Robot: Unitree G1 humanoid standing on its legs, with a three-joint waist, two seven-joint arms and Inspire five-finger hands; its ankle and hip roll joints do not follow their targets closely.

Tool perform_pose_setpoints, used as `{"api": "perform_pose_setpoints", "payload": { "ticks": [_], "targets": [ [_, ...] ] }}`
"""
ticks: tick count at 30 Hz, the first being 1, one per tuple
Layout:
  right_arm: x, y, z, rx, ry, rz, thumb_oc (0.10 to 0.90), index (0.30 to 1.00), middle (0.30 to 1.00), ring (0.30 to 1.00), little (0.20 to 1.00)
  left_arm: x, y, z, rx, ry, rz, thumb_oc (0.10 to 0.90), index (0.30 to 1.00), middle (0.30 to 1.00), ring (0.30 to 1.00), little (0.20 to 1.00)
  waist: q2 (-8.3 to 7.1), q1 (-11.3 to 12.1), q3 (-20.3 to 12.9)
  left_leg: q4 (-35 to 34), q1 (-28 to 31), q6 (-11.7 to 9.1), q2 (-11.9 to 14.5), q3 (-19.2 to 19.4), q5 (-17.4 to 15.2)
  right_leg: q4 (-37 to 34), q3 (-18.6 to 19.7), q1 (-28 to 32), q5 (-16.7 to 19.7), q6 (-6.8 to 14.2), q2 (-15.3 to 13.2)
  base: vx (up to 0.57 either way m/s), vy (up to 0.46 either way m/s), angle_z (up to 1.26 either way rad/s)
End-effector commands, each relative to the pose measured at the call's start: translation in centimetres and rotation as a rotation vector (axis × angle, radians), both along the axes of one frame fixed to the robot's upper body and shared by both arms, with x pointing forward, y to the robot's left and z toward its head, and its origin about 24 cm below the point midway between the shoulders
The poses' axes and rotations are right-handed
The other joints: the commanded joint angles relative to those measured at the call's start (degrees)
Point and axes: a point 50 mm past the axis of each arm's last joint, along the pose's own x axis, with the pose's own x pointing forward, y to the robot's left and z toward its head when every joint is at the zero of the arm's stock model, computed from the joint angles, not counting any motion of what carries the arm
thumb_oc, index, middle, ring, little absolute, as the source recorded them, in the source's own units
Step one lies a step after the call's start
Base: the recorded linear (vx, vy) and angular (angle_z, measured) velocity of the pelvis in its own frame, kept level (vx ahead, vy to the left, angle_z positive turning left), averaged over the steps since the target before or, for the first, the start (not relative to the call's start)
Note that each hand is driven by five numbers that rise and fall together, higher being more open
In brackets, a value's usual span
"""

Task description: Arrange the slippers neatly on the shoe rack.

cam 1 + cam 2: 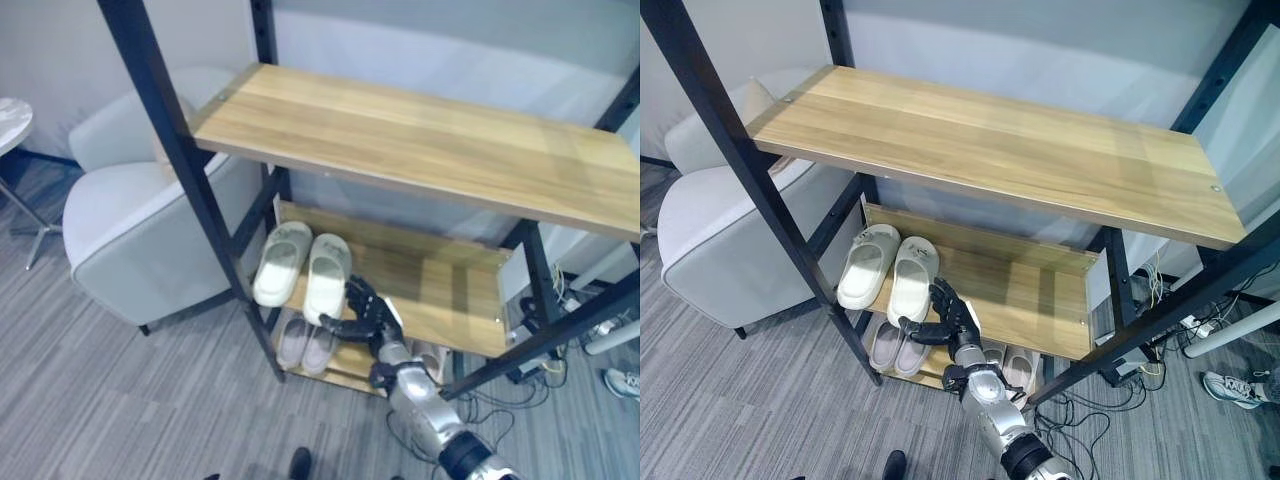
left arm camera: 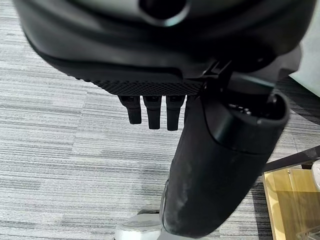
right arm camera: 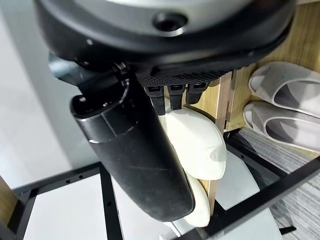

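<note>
A pair of cream slippers lies side by side at the left end of the rack's middle shelf (image 1: 440,290): the left slipper (image 1: 280,262) and the right slipper (image 1: 327,275). My right hand (image 1: 368,308) is at the near end of the right slipper, open, with fingers spread and the thumb in front of the slipper's near edge. In the right wrist view the straight fingers (image 3: 175,95) end just over the cream slipper (image 3: 200,145). My left hand (image 2: 220,165) hangs open over the grey carpet.
A grey slipper pair (image 1: 305,343) sits on the bottom shelf under the cream pair, with another pale pair (image 1: 1005,365) to its right. The wide top shelf (image 1: 420,140) overhangs. A black post (image 1: 190,170) stands front left, next to a white armchair (image 1: 140,220). Cables (image 1: 530,370) lie right.
</note>
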Motion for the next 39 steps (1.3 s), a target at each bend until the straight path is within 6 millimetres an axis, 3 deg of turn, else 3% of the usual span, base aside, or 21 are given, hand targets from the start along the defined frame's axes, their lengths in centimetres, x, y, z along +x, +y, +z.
{"api": "perform_pose_setpoints", "payload": {
  "ticks": [1, 9, 19, 21, 22, 24, 25, 29, 30, 31, 32, 39],
  "targets": [
    [1.7, 4.0, 6.0, 0.117, -0.234, 0.139, 0.8, 0.9, 0.9, 0.9, 0.9, 1.5, 0.7, 0.4, 0.027, -0.037, -0.022, 0.8, 0.9, 0.9, 0.9, 0.9, 3.55, 2.3, 1.4, -0.1, 7.1, 2.0, -0.6, 3.4, -9.4, 3.9, 1.7, -0.8, 1.0, 5.2, -2.5, 0.0, 0.0, 0.0],
    [2.7, 3.7, 5.7, 0.049, -0.233, 0.091, 0.8, 0.9, 0.9, 0.9, 0.9, 1.0, 0.8, 0.3, 0.032, -0.017, -0.026, 0.8, 0.9, 0.9, 0.9, 0.9, 3.66, 3.1, 0.8, -0.1, 7.2, 2.2, -0.8, 3.0, -9.4, 3.9, 1.3, -0.3, 1.4, 5.4, -2.7, 0.0, 0.0, 0.0],
    [4.5, 1.2, 6.7, -0.016, -0.284, -0.016, 0.8, 0.9, 0.9, 0.9, 0.9, -0.1, 0.7, 0.1, 0.021, 0.018, -0.027, 0.8, 0.9, 0.9, 0.9, 0.9, 3.66, 3.7, 0.0, -0.1, 7.6, 2.2, -0.9, 2.5, -9.4, 3.5, 0.6, 0.6, 1.2, 5.2, -2.5, -0.01, 0.006, 0.04],
    [4.2, -1.0, 8.0, -0.048, -0.38, -0.098, 0.8, 0.9, 0.9, 0.9, 0.9, -0.1, 0.7, 0.1, 0.024, 0.011, -0.001, 0.8, 0.9, 0.9, 0.9, 0.9, 3.76, 3.0, 0.1, -0.1, 7.4, 2.2, -1.0, 2.4, -9.2, 3.7, 0.7, 0.6, 1.5, 5.3, -2.4, -0.04, 0.023, 0.06],
    [4.2, -1.0, 8.0, -0.049, -0.38, -0.098, 0.8, 0.9, 0.9, 0.9, 0.9, -0.1, 0.7, 0.1, 0.024, 0.011, -0.001, 0.8, 0.9, 0.9, 0.9, 0.9, 3.77, 3.0, 0.0, -0.1, 7.4, 2.2, -1.0, 2.4, -9.2, 3.7, 0.7, 0.6, 1.5, 5.3, -2.4, -0.04, 0.016, 0.05],
    [3.5, -2.2, 8.3, -0.07, -0.428, -0.117, 0.8, 0.9, 0.9, 0.9, 0.9, 0.0, 0.7, 0.2, 0.022, 0.003, 0.009, 0.8, 0.9, 0.9, 0.9, 0.9, 3.73, 2.4, 0.0, -0.1, 7.2, 2.2, -1.1, 2.4, -9.0, 4.0, 0.6, 0.3, 2.0, 5.3, -2.4, -0.07, 0.0, 0.15],
    [2.3, -4.0, 8.4, -0.089, -0.46, -0.132, 0.8, 0.9, 0.9, 0.9, 0.9, 0.2, 0.6, 0.1, 0.014, -0.005, 0.024, 0.8, 0.9, 0.9, 0.9, 0.9, 3.59, 1.3, -0.3, -0.1, 7.0, 2.2, -1.1, 2.6, -8.8, 4.8, 0.7, 0.0, 2.4, 5.3, -2.5, -0.1, -0.011, 0.15],
    [0.7, -6.2, 7.4, -0.147, -0.444, -0.154, 0.8, 0.9, 0.9, 0.9, 0.9, -0.5, 0.0, -0.1, -0.017, 0.012, 0.031, 0.8, 0.9, 0.9, 0.9, 0.9, 3.53, 0.5, -0.9, -0.1, 7.4, 2.2, -1.0, 2.6, -8.7, 5.5, 0.8, 0.2, 2.3, 5.1, -2.2, -0.07, -0.022, -0.02],
    [-0.2, -7.7, 7.2, -0.201, -0.458, -0.169, 0.8, 0.9, 0.9, 0.9, 0.9, -0.8, -0.3, -0.3, -0.033, 0.02, 0.027, 0.8, 0.9, 0.9, 0.9, 0.9, 3.54, 0.0, -1.1, -0.1, 7.5, 2.1, -0.8, 2.9, -8.6, 5.6, 0.6, 0.3, 2.1, 5.0, -2.0, -0.05, -0.016, -0.09],
    [-0.3, -7.7, 7.2, -0.202, -0.457, -0.169, 0.8, 0.9, 0.9, 0.9, 0.9, -0.9, -0.3, -0.3, -0.033, 0.02, 0.026, 0.8, 0.9, 0.9, 0.9, 0.9, 3.56, 0.0, -1.2, -0.1, 7.6, 2.1, -0.8, 2.9, -8.6, 5.6, 0.6, 0.3, 2.1, 5.0, -2.0, -0.12, -0.044, -0.08],
    [-1.6, -9.2, 6.6, -0.254, -0.446, -0.182, 0.8, 0.9, 0.9, 0.9, 0.9, -0.8, -0.7, -0.3, -0.066, 0.007, 0.039, 0.8, 0.9, 0.9, 0.9, 0.9, 3.65, -0.6, -1.6, -0.1, 7.6, 1.9, -0.8, 3.1, -8.1, 6.2, 0.4, 0.3, 2.0, 4.9, -1.8, -0.1, -0.043, -0.11],
    [-3.9, -11.6, 6.4, -0.511, -0.479, -0.146, 0.8, 0.9, 0.9, 0.9, 0.9, -0.4, -1.9, -0.6, -0.156, -0.008, -0.001, 0.8, 0.9, 0.9, 0.9, 0.9, 3.72, -2.0, -1.5, -0.1, 7.6, 2.0, -1.1, 3.5, -8.1, 8.8, 1.1, -1.2, 1.0, 4.7, -1.4, -0.07, -0.038, -0.11]
  ]
}}
